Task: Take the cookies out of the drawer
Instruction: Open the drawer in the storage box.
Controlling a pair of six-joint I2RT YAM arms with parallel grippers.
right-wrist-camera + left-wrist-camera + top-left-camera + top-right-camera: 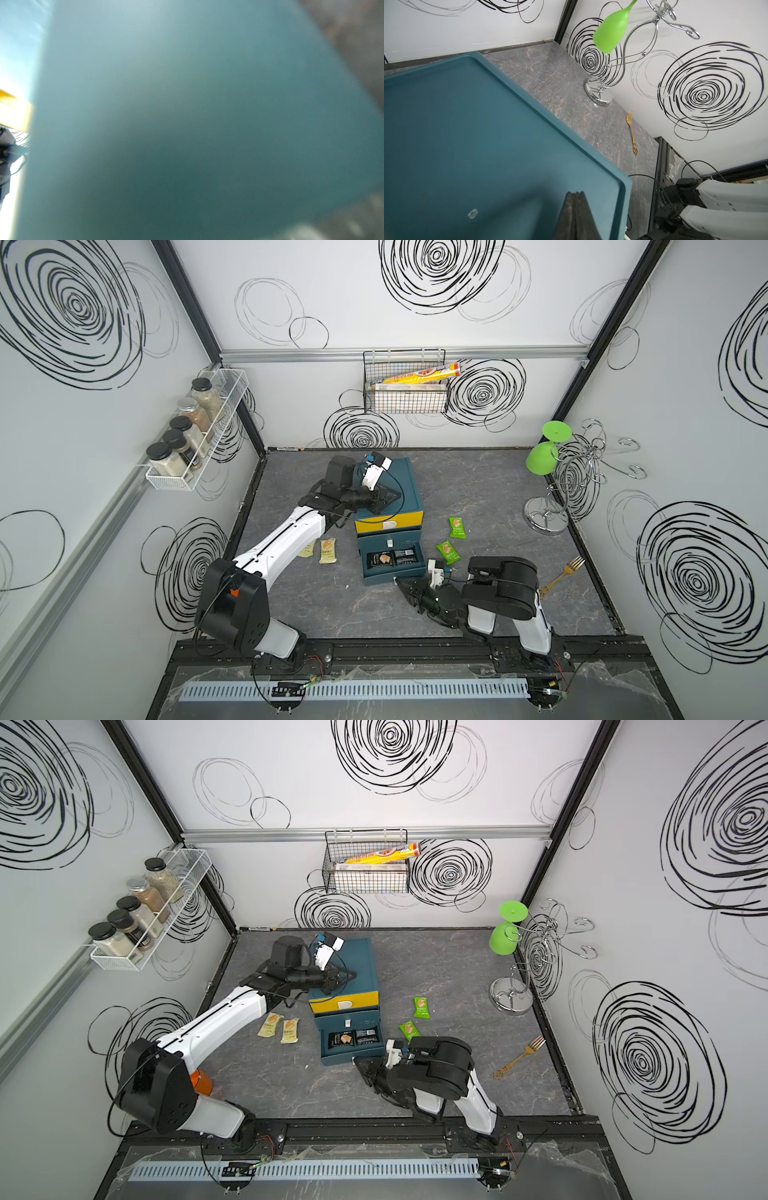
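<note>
**Caller:** Where do we stand on the cookies?

**Me:** Four out and two to go, by my count. The two green packets (457,527) lie on the table (478,489) to the right of the cabinet (405,477). The two beige packets (328,551) lie to its left, one half hidden under my left arm. The two black packets (380,559) sit side by side in the open drawer (386,578), the lower one, which stands pulled out toward the near side.

**Caller:** And your grippers?

**Me:** Both are closed. My left gripper (390,497) sits over the cabinet's top with its jaws pressed together. My right gripper (401,583) is low at the middle of the drawer's near side, just beside the front wall. Its wrist view is only a teal blur, so I can't tell whether it touches.

**Caller:** What's left, then?

**Me:** As I judge it, I open up, reach over the front wall, and lift each black packet out onto the table. They lie flat and close together, so pinching just one could be fiddly.
</note>
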